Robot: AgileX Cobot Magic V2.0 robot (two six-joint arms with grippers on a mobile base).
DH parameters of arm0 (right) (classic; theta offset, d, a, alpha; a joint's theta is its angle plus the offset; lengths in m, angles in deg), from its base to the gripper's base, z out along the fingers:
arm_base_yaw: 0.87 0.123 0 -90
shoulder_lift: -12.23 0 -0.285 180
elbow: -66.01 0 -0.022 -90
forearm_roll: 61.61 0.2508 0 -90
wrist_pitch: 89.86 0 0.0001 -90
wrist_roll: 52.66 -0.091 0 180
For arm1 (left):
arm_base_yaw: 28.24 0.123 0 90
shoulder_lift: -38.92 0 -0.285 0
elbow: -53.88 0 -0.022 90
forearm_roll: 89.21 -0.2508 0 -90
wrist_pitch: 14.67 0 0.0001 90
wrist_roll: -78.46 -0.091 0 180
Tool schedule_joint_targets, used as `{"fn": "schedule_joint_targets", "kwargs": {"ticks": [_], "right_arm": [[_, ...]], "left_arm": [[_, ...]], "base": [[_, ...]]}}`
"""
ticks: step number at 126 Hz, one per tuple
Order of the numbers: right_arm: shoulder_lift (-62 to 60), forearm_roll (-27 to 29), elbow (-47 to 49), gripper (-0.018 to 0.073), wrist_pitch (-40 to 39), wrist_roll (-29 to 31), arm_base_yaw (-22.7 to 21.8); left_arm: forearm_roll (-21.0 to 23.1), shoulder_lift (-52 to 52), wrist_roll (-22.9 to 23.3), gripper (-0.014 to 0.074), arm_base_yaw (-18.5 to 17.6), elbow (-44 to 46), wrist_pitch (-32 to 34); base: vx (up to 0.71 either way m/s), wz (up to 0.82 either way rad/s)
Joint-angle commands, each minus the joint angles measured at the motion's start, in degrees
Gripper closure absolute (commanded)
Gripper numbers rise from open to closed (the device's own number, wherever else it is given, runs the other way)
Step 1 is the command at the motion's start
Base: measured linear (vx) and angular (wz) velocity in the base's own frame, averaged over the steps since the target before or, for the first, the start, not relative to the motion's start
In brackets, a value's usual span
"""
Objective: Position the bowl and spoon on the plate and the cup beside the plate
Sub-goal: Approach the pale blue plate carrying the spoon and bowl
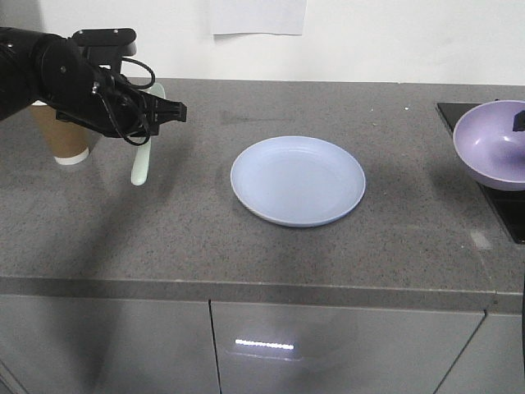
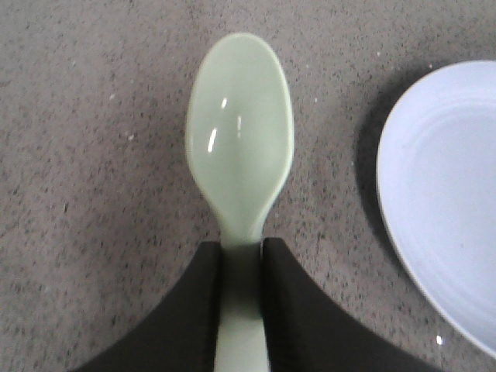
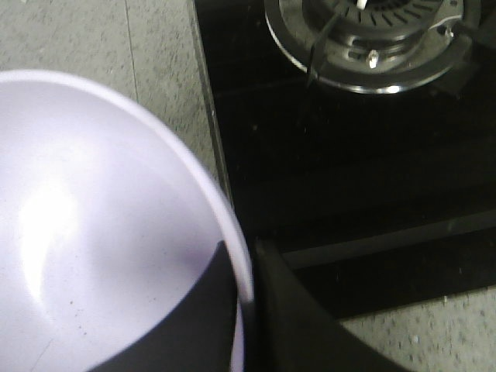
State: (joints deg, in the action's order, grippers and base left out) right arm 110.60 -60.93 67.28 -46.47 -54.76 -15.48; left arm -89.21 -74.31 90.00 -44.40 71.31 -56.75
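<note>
Nearest the counter's front edge lies the plate, flat, bare and central, with nothing on it yet. Beyond it to the left, the left gripper is closed narrowly on the spoon, its two dark fingers pinching the flat handle just behind the neck, so that the oval scoop points away from the wrist and down toward the stone. Whether the tip touches the counter I cannot tell from these angles. The spoon looks light, stiff and glossy, so a grip on the flat of the handle is sound, though smooth plastic may twist between the pads if it is nudged sideways. It should be set down gently rather than dropped. At the right, the right gripper is clamped on the rim of the bowl, one finger inside the wall and one outside, with the bowl over the edge of the black hob and a burner beyond it. The bowl seems light and rigid, but held by one point of its rim it will want to tip, so it should be carried level. Farthest back on the left, the cup stands upright behind the left arm, well apart from the plate. It is thin paper and easily crushed, so it is best taken lightly around its middle.
</note>
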Motion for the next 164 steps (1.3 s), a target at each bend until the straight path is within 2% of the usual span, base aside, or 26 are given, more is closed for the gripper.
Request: {"fn": "schedule_joint_targets", "kwargs": {"ticks": [1,164], "right_arm": [[-2.52,-0.14,1.59,0.0566,-3.19,0.5,-0.12],[-2.52,-0.14,1.59,0.0566,-3.19,0.5,-0.12]], "left_arm": [[0.0,3.01,0.17,0.0603,-0.08,1.87,3.24],[0.0,3.01,0.17,0.0603,-0.08,1.87,3.24]], "base": [[0.14,-0.06],[0.09,-0.01]]}}
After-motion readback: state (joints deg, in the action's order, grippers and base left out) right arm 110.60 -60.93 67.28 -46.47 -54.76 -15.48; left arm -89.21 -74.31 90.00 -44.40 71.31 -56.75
